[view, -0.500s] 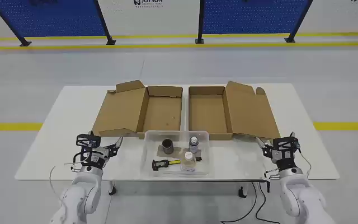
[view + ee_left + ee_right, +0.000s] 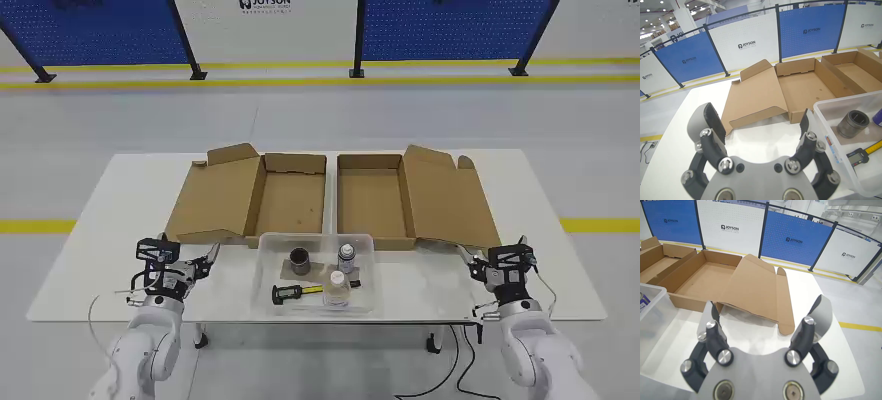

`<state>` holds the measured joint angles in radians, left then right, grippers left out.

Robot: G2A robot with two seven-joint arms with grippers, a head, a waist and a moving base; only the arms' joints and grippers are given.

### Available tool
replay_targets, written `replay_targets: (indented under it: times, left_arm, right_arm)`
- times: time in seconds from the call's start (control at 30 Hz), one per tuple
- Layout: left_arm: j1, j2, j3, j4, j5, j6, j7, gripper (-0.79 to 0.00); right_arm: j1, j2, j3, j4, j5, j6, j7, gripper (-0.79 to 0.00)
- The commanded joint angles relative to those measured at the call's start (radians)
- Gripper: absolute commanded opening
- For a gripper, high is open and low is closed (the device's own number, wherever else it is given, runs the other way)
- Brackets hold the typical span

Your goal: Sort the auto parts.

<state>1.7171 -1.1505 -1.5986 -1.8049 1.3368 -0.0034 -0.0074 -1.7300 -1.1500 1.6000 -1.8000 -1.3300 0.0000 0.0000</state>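
Clear plastic bin (image 2: 316,236) at the front of the table (image 2: 120,240) holds the parts: a metal sleeve (image 2: 853,121), a caliper (image 2: 290,293) and two cans (image 2: 346,252). Both the left gripper (image 2: 759,117) and right gripper (image 2: 764,306) sit wide open and empty either side of it; I'd come straight down over one part, clear of the bin wall. Two open cardboard boxes (image 2: 290,200) lie just behind, flaps spread outward.

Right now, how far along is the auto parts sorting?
Done: nothing; both open brown cardboard boxes sit empty. In hand: nothing; left gripper and right gripper are open, flanking the clear plastic bin. Left: dark metal cylinder, two capped bottles and black-and-yellow caliper lie in that bin.
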Motion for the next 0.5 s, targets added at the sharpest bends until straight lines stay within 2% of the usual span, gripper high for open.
replay_targets:
  times: [0.0, 0.23, 0.47]
  left_arm:
    - [-0.017, 0.000, 0.005, -0.008, 0.010, -0.021, -0.013, 0.000]
    - [-0.081, 0.001, 0.054, -0.063, 0.007, -0.160, -0.072, 0.000]
    - [-0.152, -0.001, 0.169, -0.110, -0.017, -0.341, -0.148, 0.000]
  right_arm:
    - [0.000, 0.000, 0.000, 0.000, 0.000, 0.000, 0.000, 0.000]
    - [0.000, 0.000, 0.000, 0.000, 0.000, 0.000, 0.000, 0.000]
    - [0.000, 0.000, 0.000, 0.000, 0.000, 0.000, 0.000, 0.000]
